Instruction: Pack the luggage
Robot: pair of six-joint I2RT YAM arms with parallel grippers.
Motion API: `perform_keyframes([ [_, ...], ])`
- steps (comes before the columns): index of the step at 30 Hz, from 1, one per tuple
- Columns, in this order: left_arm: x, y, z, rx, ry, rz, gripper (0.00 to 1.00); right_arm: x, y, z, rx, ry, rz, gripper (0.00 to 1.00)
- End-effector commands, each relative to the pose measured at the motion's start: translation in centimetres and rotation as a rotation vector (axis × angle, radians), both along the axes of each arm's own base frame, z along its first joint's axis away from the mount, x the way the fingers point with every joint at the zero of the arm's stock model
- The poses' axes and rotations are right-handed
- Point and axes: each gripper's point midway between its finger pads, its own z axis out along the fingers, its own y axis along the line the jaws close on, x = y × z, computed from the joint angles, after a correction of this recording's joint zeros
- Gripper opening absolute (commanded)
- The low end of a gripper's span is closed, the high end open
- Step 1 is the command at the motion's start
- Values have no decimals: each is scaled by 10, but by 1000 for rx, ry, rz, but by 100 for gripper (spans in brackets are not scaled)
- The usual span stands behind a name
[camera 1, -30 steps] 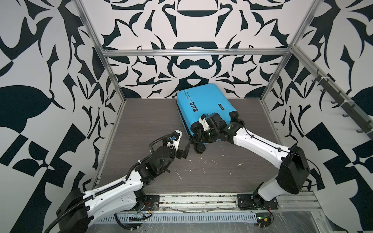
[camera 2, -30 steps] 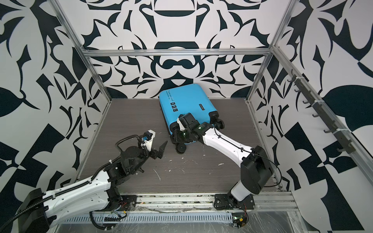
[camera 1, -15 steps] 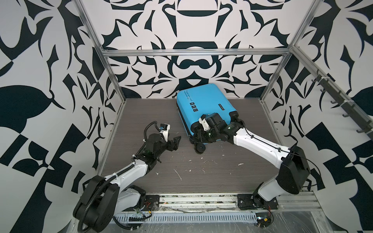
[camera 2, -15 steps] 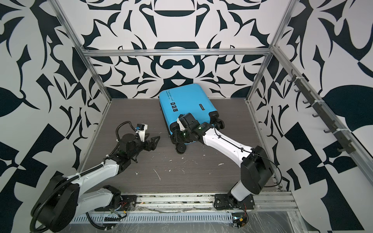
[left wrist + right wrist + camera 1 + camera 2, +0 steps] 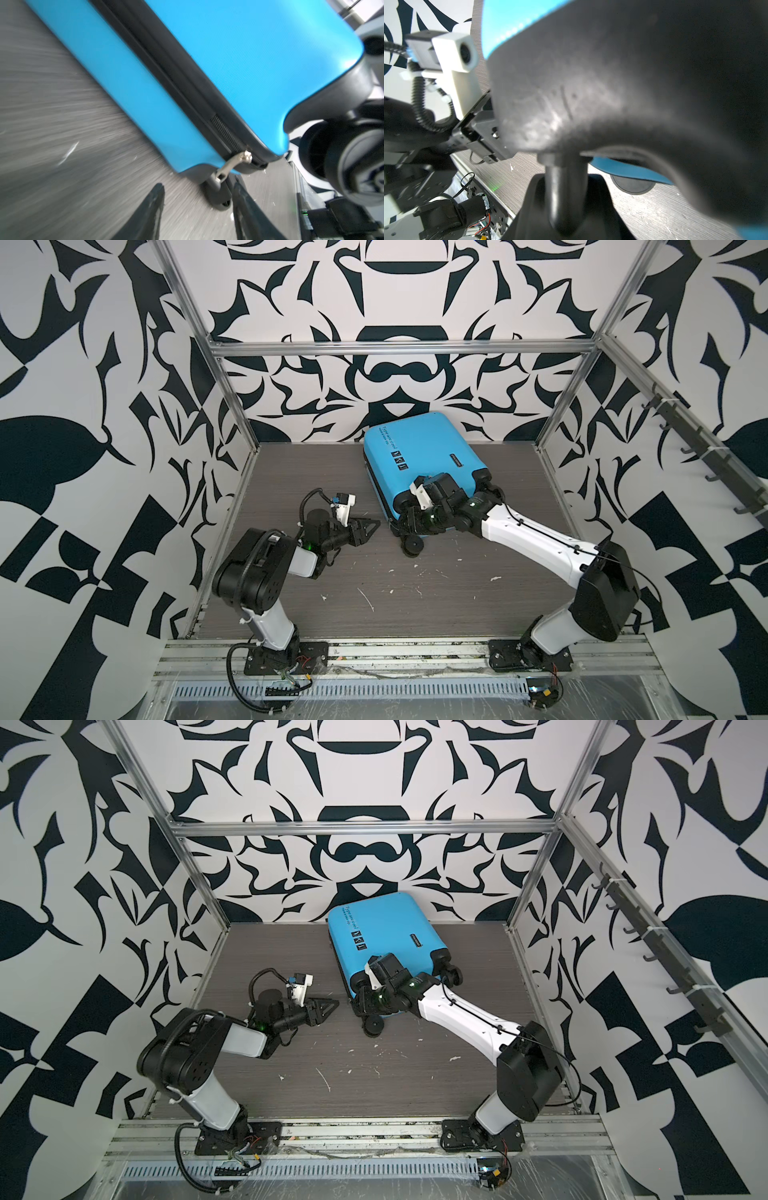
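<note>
Two grippers met at one near corner of the blue luggage [image 5: 419,456], which lay flat at the back of the table [image 5: 316,472]. The right gripper [image 5: 406,524] clamped a wheel stem [image 5: 562,187]. The left gripper [image 5: 374,526], jaws parted and empty, pointed at the silver zipper pull [image 5: 227,164]. That small dangling pull could easily slip the closing fingers.

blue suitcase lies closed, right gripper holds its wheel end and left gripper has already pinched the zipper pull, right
No. The left gripper has not pinched the zipper pull: in the left wrist view its jaws stand apart just short of it, nothing between them. The rest holds: the luggage lies closed and the right gripper holds its wheel end.
</note>
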Motion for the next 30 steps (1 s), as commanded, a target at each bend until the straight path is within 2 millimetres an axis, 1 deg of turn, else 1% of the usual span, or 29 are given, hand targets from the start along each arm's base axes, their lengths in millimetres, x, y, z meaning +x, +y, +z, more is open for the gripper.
perform_keyframes([
  [1, 1, -10, 29, -135, -72, -63, 53, 18, -3, 54, 80, -155, -45, 0],
  [5, 0, -14, 14, -145, -20, -82, 53, 18, -6, 52, 65, -151, -58, 0],
  [9, -7, -21, 11, -144, -9, -109, 52, 18, -7, 52, 65, -147, -63, 0],
  [15, -12, -40, 3, -144, 17, -155, 52, 18, -5, 49, 69, -134, -65, 0],
  [17, -13, -46, 3, -142, 11, -159, 52, 18, -5, 50, 70, -137, -66, 0],
  [24, -8, -49, 8, -144, -9, -142, 51, 17, -5, 53, 76, -138, -64, 0],
  [30, -8, -49, 14, -154, -14, -143, 44, 17, -5, 53, 76, -136, -66, 0],
])
